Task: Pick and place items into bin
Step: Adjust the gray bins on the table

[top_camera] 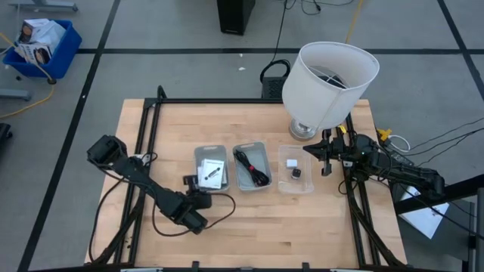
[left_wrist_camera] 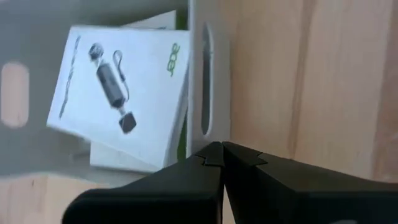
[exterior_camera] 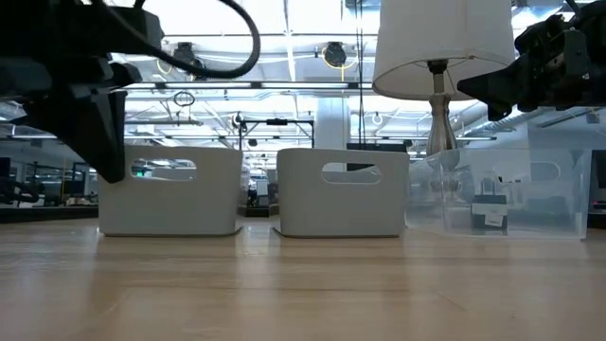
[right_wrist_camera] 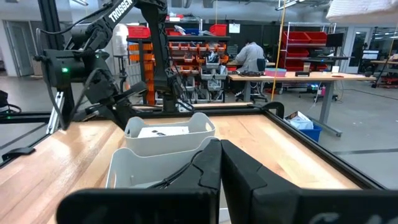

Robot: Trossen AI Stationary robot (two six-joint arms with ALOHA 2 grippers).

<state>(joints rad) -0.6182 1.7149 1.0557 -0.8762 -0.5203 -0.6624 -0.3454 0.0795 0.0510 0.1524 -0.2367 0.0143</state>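
Three bins stand in a row mid-table. The left grey bin (top_camera: 210, 153) holds white printed cards (top_camera: 212, 173), and one card (left_wrist_camera: 124, 93) shows in the left wrist view. A black-and-red cable bundle (top_camera: 253, 168) lies in the middle grey bin (top_camera: 252, 146). In the clear bin (top_camera: 295, 186) lie a tiny white block (top_camera: 290, 162) and a tiny black cube (top_camera: 296, 173). No thin stick shows. My left gripper (top_camera: 189, 181) (left_wrist_camera: 222, 147) is shut, just in front of the left bin's near-left corner. My right gripper (top_camera: 308, 150) (right_wrist_camera: 221, 144) is shut, just right of the clear bin.
The large white lampshade (top_camera: 331, 81) on its metal base (top_camera: 302, 130) stands right behind the clear bin, close to my right arm. A black frame (top_camera: 151, 113) borders the table. Bare wood lies toward the near edge (top_camera: 257, 234). People and shelves show in the room beyond.
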